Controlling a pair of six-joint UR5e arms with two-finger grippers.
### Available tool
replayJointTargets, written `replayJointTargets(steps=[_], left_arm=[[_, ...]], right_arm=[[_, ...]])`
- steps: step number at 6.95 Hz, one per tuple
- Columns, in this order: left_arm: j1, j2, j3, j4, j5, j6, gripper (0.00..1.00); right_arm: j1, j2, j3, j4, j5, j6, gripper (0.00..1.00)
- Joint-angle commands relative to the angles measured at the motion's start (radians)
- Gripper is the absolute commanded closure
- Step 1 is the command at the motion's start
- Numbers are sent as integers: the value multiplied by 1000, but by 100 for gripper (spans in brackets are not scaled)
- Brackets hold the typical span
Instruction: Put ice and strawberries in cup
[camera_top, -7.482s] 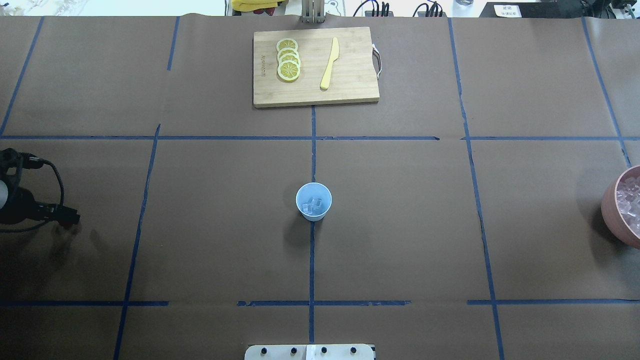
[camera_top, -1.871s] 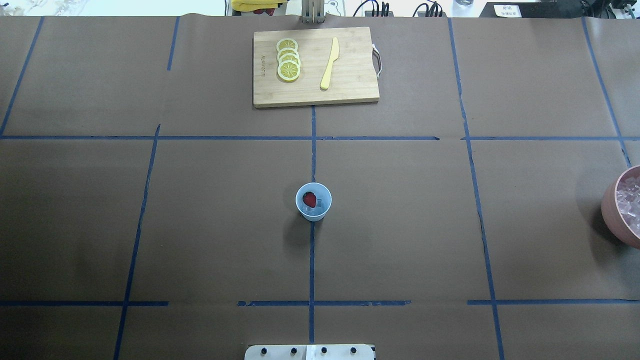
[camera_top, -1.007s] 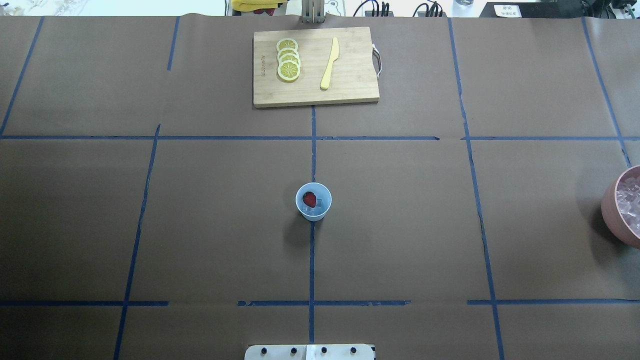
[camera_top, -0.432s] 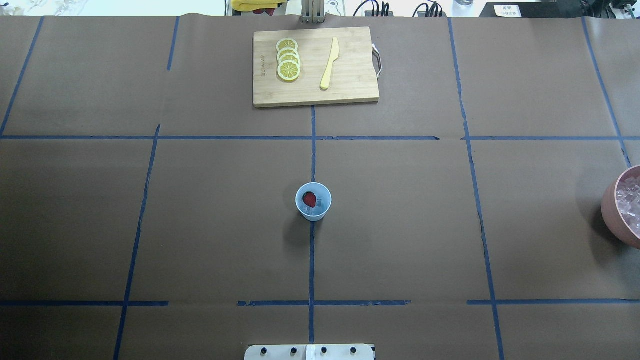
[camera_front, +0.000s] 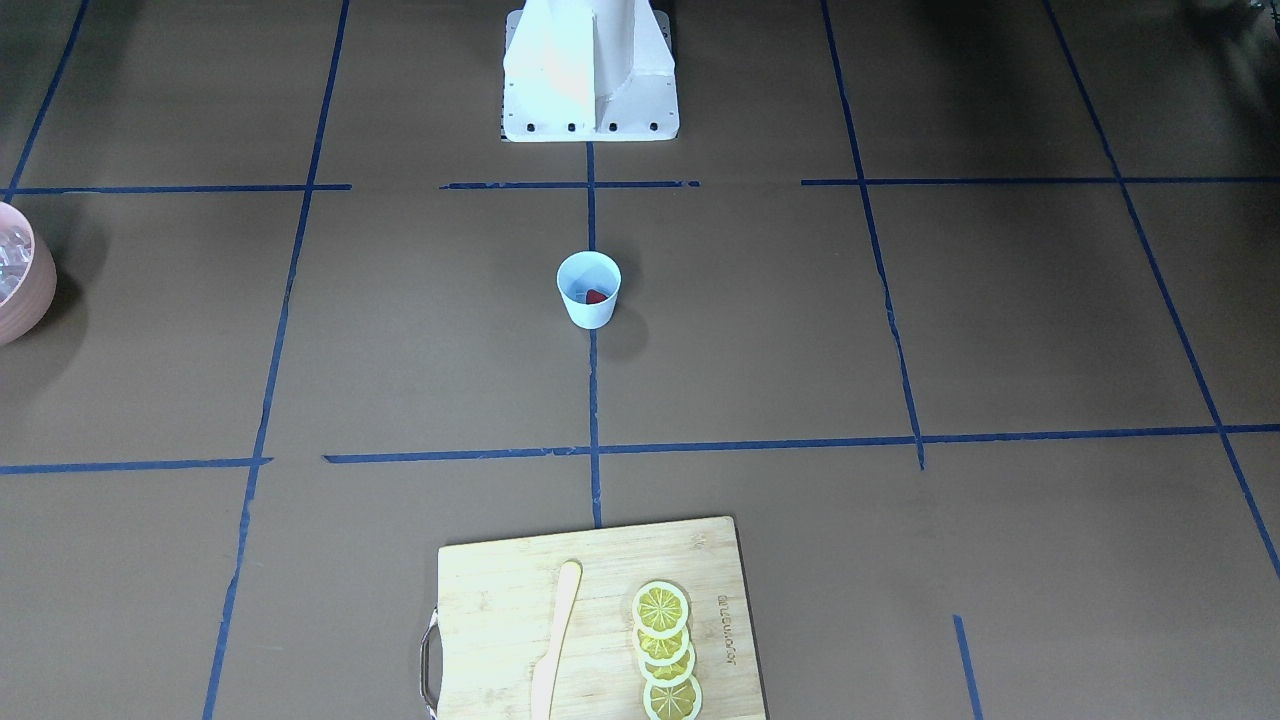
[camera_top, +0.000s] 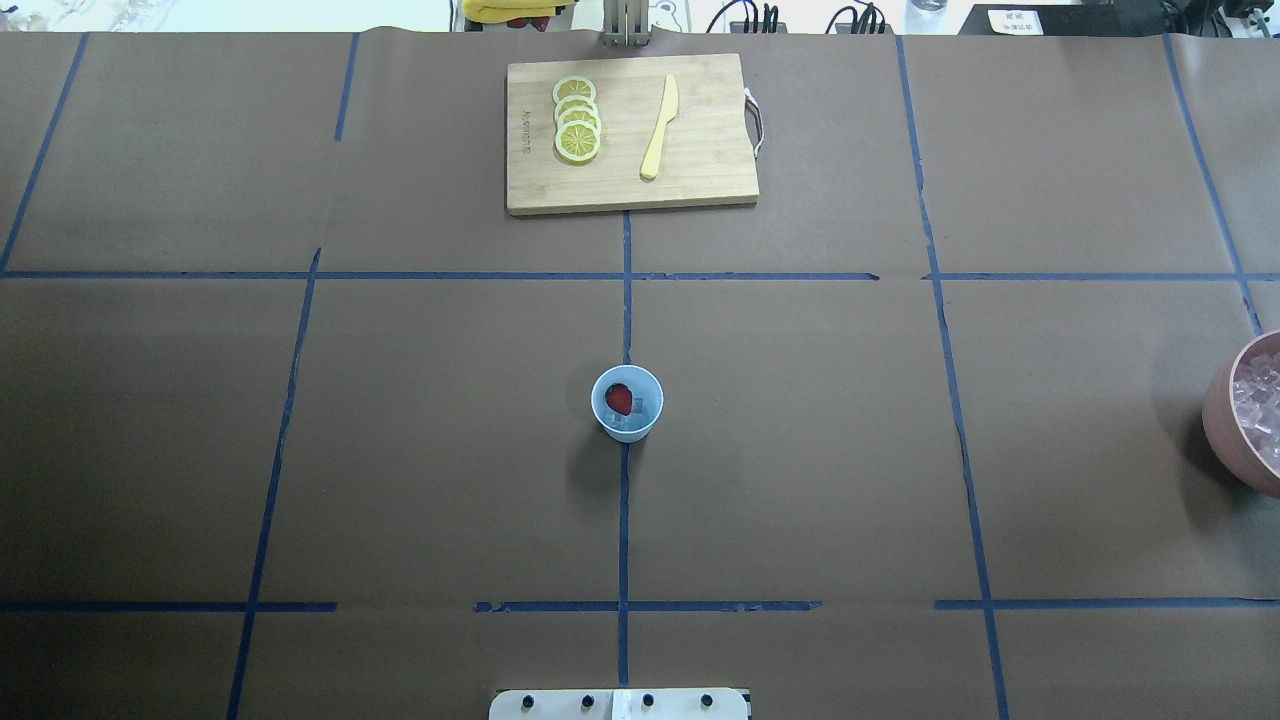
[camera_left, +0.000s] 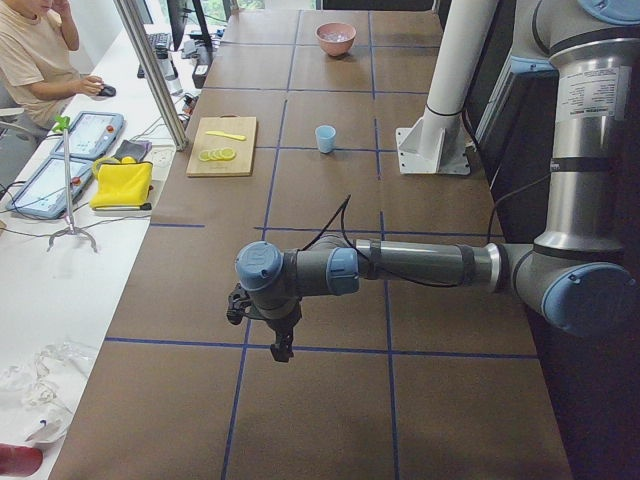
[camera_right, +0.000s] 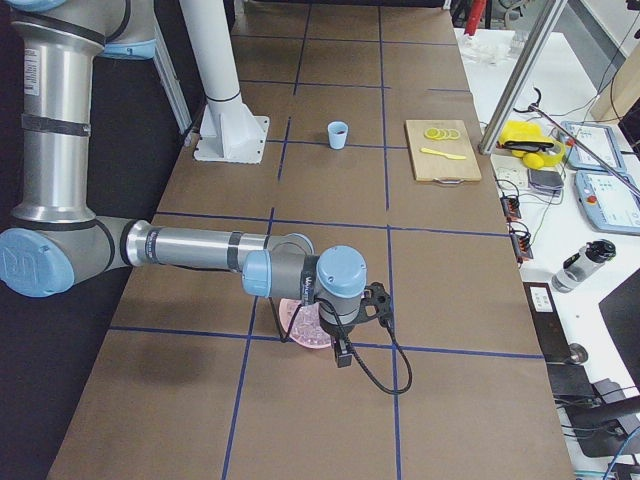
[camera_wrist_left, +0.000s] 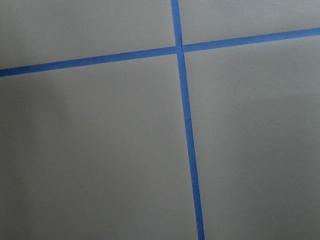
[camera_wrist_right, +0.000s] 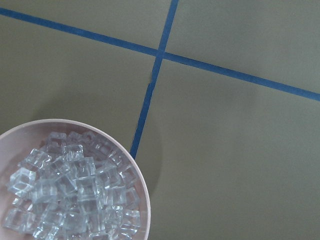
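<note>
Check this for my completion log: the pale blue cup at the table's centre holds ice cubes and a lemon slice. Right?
Not quite. The cup holds ice cubes and a red strawberry, not a lemon slice; the overhead exterior view shows it. The lemon slices lie on the cutting board.

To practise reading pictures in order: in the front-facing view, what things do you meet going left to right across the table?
pink bowl → cup → lemon slices. Left out: the cutting board and knife, which overlap the cup sideways.
</note>
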Motion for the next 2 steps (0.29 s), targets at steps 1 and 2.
replayJointTargets(steps=[1,2], left_arm=[[0,0,-4,0,0,0,0],[0,0,-6,-2,0,0,0]], right_arm=[[0,0,0,0,0,0,1],[0,0,0,0,0,0,1]])
